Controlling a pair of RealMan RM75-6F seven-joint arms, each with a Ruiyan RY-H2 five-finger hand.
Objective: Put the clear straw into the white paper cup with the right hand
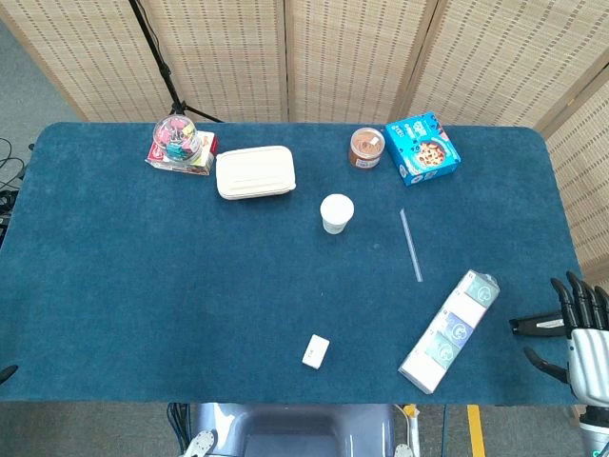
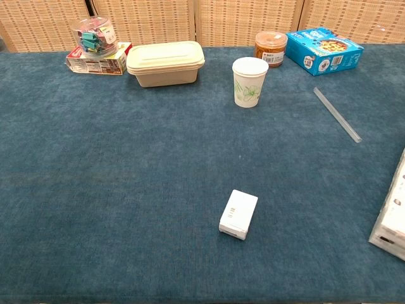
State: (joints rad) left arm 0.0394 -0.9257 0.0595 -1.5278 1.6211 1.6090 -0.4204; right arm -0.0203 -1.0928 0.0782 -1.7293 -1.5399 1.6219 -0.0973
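Note:
The clear straw (image 1: 411,246) (image 2: 337,114) lies flat on the blue table, right of centre, running near to far. The white paper cup (image 1: 336,213) (image 2: 249,82) stands upright to its left, open at the top, with a green leaf print. My right hand (image 1: 571,335) hovers off the table's right edge in the head view, fingers spread and holding nothing, well away from the straw. The chest view does not show it. A dark tip at the head view's far left edge (image 1: 6,374) may be my left hand; its state cannot be read.
A long white multipack box (image 1: 449,330) (image 2: 393,218) lies between my right hand and the straw. A small white box (image 1: 316,351) (image 2: 238,215) sits near the front. Along the back stand a beige lidded container (image 1: 254,172), a clip jar (image 1: 178,138), a brown jar (image 1: 366,148) and a blue box (image 1: 422,148).

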